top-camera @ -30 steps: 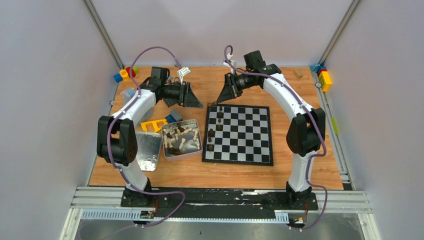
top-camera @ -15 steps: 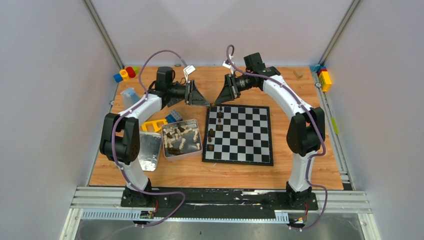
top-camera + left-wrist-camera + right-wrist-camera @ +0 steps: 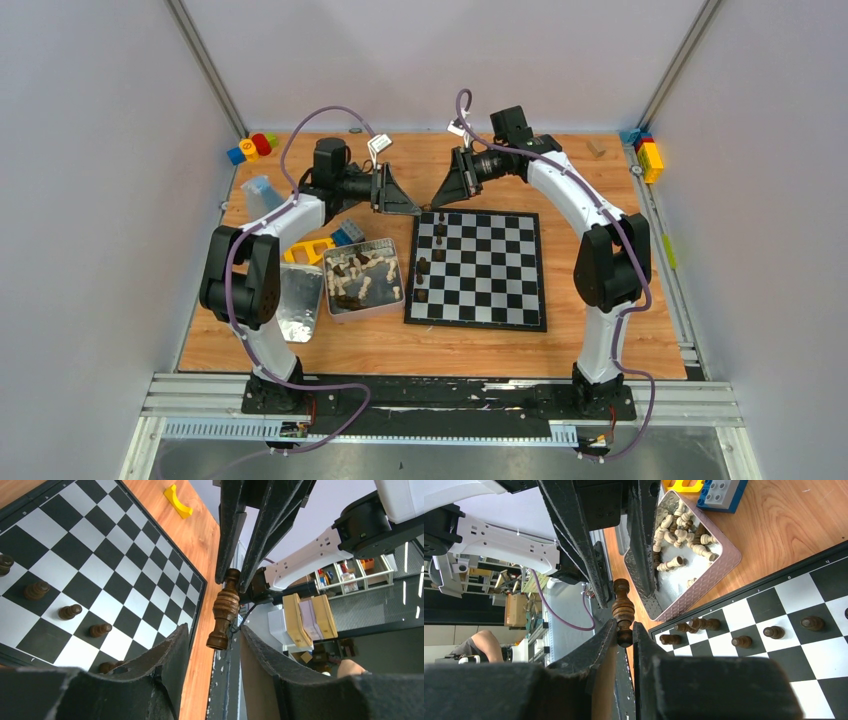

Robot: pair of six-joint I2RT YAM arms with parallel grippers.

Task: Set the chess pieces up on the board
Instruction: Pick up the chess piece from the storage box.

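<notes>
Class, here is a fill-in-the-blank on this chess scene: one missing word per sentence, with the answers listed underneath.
1. The right gripper is ___ on one end of a dark chess piece.
2. The left gripper's jaws stand ___ around its other end.
3. The cream pieces lie in the metal ___.
4. The standing pieces on the board are all dark ___.
Missing words: shut; open; tin; brown.

- Robotics lab test cell: wooden bench (image 3: pixel 450 350) boxed in by plain pale panels (image 3: pixel 90 200) on aluminium frame posts (image 3: pixel 205 65).
- Left arm (image 3: pixel 290 215) and right arm (image 3: pixel 570 200) bolted to a slotted metal rail (image 3: pixel 700 405).
- Wrist views show, beyond the cell, storage shelving (image 3: pixel 360 572), cardboard boxes (image 3: pixel 295 620) and a person (image 3: pixel 486 642).
</notes>
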